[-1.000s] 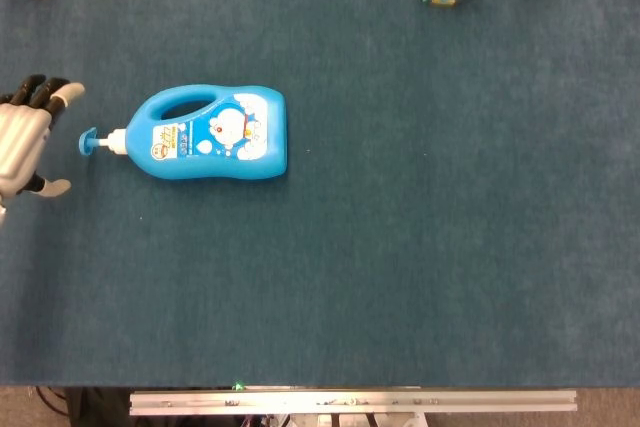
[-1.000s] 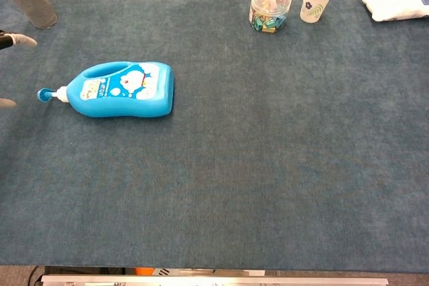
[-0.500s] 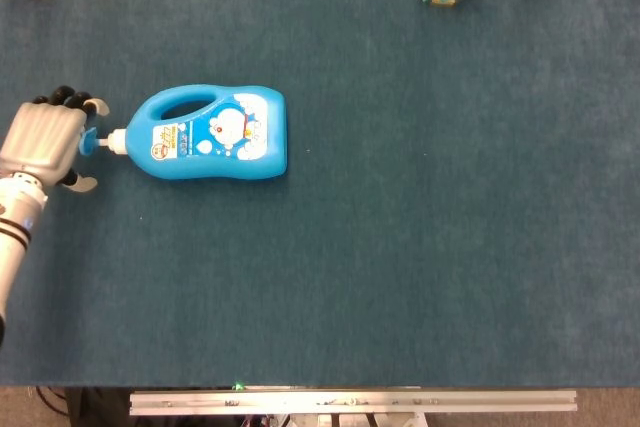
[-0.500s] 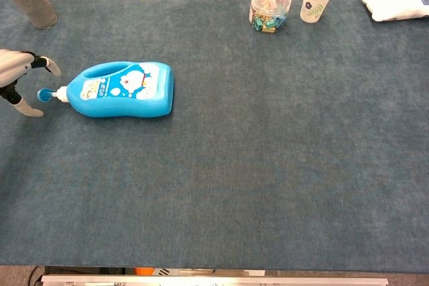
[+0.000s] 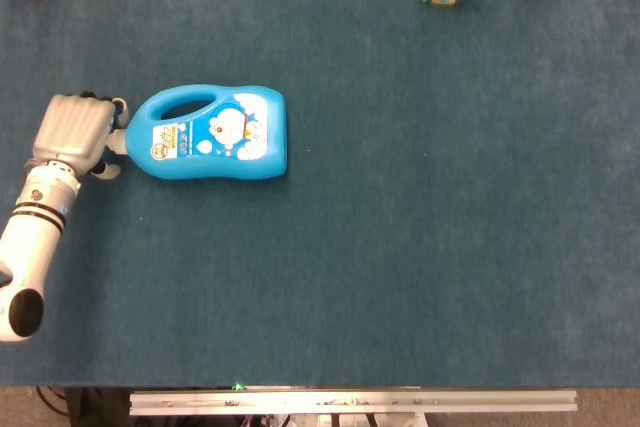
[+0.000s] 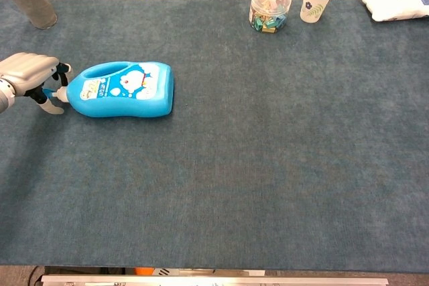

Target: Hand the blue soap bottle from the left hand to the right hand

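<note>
Left hand at the pump end of the blue soap bottle

The fingers (image 5: 112, 107) of the left hand (image 5: 72, 132) were spread either side of the bottle's pump, gripping nothing that could be made out, while the blue soap bottle (image 5: 212, 133) lay on its side on the tabletop (image 5: 420, 237), pump towards the hand; a clear tub (image 6: 269, 9) and paper cup (image 6: 316, 0) stood at the far edge
</note>
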Controlling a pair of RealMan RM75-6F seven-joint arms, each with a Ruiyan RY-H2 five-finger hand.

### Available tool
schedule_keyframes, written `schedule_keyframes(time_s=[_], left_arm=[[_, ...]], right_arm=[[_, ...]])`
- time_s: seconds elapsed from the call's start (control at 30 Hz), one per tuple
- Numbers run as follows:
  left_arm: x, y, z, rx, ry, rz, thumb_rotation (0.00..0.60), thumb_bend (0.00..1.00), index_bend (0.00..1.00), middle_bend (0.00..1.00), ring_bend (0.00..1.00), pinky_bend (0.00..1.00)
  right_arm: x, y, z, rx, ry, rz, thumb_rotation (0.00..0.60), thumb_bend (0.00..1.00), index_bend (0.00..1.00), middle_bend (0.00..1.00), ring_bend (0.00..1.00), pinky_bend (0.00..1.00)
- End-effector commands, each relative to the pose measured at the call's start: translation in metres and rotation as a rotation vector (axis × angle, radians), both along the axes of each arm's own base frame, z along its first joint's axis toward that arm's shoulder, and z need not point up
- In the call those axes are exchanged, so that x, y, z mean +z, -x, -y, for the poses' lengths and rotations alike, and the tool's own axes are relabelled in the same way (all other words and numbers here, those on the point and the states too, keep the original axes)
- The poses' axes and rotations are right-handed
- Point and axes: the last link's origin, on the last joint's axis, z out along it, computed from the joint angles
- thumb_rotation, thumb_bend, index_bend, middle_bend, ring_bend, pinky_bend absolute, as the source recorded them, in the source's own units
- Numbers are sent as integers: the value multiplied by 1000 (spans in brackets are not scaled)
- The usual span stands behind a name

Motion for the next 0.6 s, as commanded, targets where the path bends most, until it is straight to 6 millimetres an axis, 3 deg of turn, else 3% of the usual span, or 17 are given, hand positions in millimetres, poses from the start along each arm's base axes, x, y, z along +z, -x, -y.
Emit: schedule_keyframes(time_s=[0.03,0.23,0.6], left_arm=[[-4,0,-4,-2,-2,1,600,167,412,418,322,429],[-10,3,-8,7,2,13,600,222,471,494,387,464],[-15,-2,-10,-7,20,61,600,357,617,667,579,673]], right_arm=[[1,1,-1,-4,0,-2,600,0,180,263,211,326],[3,3,-2,-15,7,0,600,0,180,263,211,326],[8,5,-4,-31,23,5,600,0,180,263,211,326]])
